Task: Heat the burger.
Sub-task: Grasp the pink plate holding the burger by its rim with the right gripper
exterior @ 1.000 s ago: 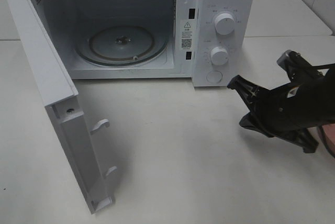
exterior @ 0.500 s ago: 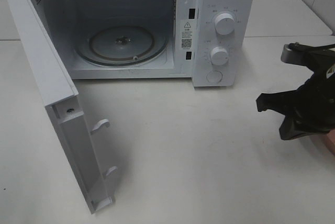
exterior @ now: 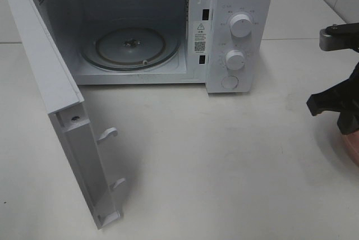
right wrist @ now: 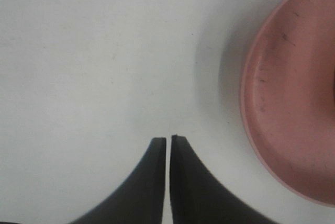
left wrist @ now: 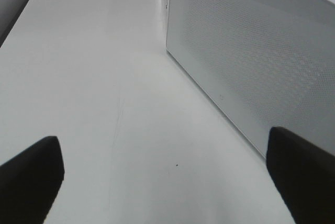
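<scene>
The right gripper (right wrist: 168, 139) has its jaws drawn together with only a hairline gap and grips nothing; it is above the white table (exterior: 224, 156), just beside the rim of the pink plate (right wrist: 285, 103). The left gripper (left wrist: 163, 145) stands wide apart and holds nothing, above the table near the perforated outer face of the microwave (exterior: 241, 4) door, which is swung open, exposing the glass turntable (exterior: 130, 46). The burger cannot be located: no view shows it, and the plate is cut off at the frame edge.
</scene>
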{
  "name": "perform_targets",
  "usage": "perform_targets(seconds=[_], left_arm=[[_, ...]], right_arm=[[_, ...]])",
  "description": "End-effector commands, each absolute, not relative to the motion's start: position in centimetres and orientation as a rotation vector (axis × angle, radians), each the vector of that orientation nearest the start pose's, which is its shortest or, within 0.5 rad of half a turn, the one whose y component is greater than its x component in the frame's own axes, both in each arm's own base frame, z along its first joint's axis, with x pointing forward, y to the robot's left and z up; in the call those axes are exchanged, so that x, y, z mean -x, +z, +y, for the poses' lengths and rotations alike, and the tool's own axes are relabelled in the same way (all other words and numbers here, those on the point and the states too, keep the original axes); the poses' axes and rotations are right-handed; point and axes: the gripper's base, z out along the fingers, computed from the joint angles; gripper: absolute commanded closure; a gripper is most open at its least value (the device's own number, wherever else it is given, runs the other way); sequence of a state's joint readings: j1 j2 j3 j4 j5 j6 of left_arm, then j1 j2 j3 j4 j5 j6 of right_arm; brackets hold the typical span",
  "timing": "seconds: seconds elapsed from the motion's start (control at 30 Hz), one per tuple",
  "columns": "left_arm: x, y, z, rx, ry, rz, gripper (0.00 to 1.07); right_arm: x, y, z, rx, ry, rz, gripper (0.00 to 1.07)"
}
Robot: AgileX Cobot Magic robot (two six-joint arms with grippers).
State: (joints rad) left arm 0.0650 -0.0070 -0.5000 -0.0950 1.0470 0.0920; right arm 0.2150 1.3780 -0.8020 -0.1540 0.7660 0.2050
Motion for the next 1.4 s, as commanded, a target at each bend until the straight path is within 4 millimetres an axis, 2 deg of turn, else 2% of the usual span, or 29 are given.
perform_targets(seconds=[0.03,0.2,0.3,0.33,0.37,0.4,0.43,0.47,0.5,0.53,0.57,0.6,0.63,0.7,1.17,1.4], left_arm=[[0.8,27.8,-0.8,-0.036,-0.022,1.99,0.09],[0.8,27.8,-0.8,-0.036,-0.022,1.99,0.09],[0.8,27.8,-0.8,-0.036,-0.022,1.99,0.09],[0.8,27.8,-0.8,-0.036,-0.022,1.99,0.09],[0.8,27.8,-0.8,-0.036,-0.022,1.99,0.09],[0.8,27.8,-0.8,-0.036,-0.022,1.99,0.09],[0.8,27.8,-0.8,-0.036,-0.022,1.99,0.09],[0.8,27.8,-0.8,-0.036,-0.022,1.99,0.09],[0.8,27.8,-0.8,-0.036,-0.022,1.99,0.09],[0.8,27.8,-0.8,-0.036,-0.022,1.99,0.09],[0.8,27.8,-0.8,-0.036,-0.022,1.99,0.09],[0.8,27.8,-0.8,-0.036,-0.022,1.99,0.09],[0.8,27.8,-0.8,-0.036,-0.022,1.99,0.09],[0.8,27.8,-0.8,-0.036,-0.022,1.99,0.09],[0.8,27.8,-0.8,-0.036,-0.022,1.99,0.09],[0.8,27.8,-0.8,-0.036,-0.022,1.99,0.09]], right_arm=[[-23.9,22.6,3.9,0.19,-0.128,2.821,1.0],[-23.3,22.7,3.5,0.249,-0.19,2.899,0.96],[-23.4,23.1,3.6,0.272,-0.192,2.898,0.9],[-23.7,23.8,3.6,0.282,-0.197,2.893,0.84],[-23.7,23.8,3.6,0.282,-0.197,2.893,0.84],[-23.9,24.4,3.6,0.291,-0.204,2.895,0.74],[-23.9,24.4,3.6,0.291,-0.204,2.895,0.74],[-24.0,24.9,3.6,0.294,-0.207,2.897,0.69],[-24.2,25.5,3.6,0.295,-0.211,2.897,0.58],[-24.2,25.5,3.6,0.295,-0.211,2.897,0.58],[-24.3,25.8,3.6,0.294,-0.213,2.896,0.53],[-24.4,26.3,3.6,0.295,-0.223,2.898,0.43],[-24.4,26.3,3.6,0.295,-0.223,2.898,0.43],[-24.3,26.4,3.5,0.33,-0.246,2.909,0.34],[-24.5,26.4,3.4,0.393,-0.264,2.875,0.31],[-25.0,26.4,3.8,0.343,-0.205,2.823,0.28]])
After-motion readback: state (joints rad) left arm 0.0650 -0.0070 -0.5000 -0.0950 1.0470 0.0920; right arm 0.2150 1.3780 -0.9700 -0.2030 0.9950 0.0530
